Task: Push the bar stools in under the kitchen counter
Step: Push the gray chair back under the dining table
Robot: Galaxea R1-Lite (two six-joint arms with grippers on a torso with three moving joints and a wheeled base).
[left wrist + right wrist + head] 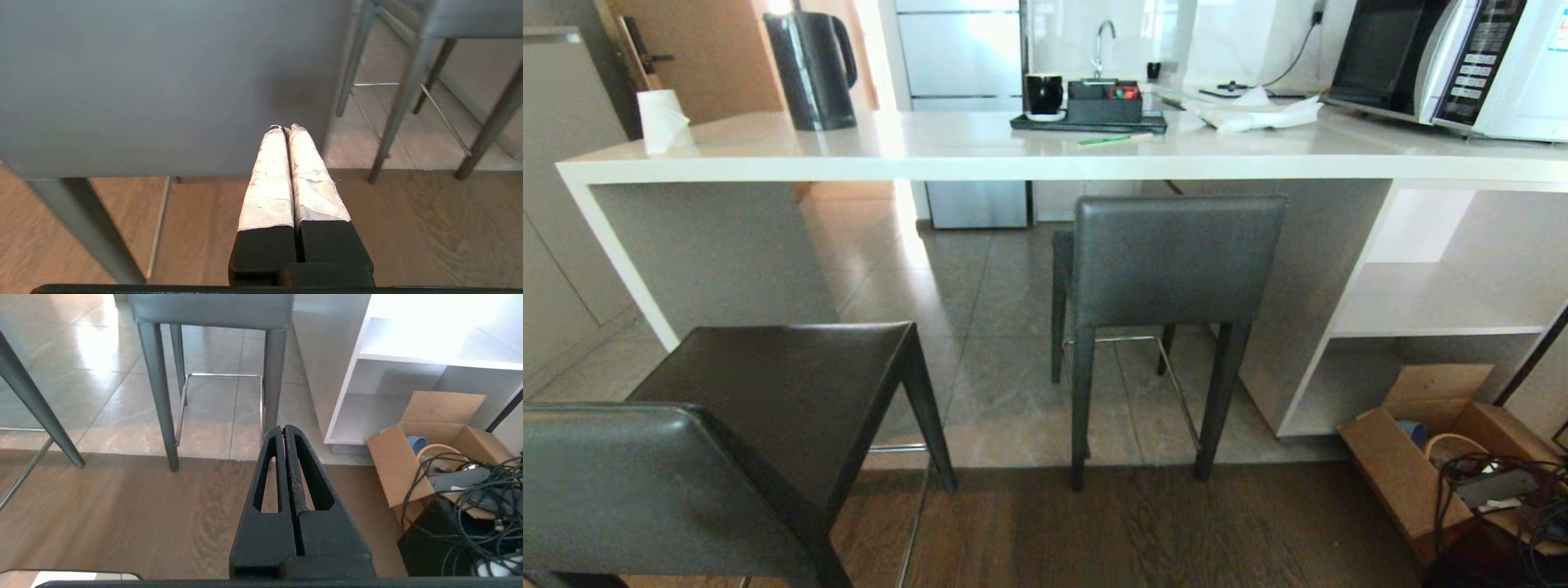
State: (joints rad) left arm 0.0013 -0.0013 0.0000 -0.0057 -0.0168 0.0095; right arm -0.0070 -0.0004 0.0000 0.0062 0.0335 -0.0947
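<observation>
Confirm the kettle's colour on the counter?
Black, glossy. The kettle stands near the left end of the kitchen counter; head view shows it best.

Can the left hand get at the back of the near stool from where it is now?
Probably yes: the left hand, shut, points at the near stool's backrest with nothing between them.
</observation>
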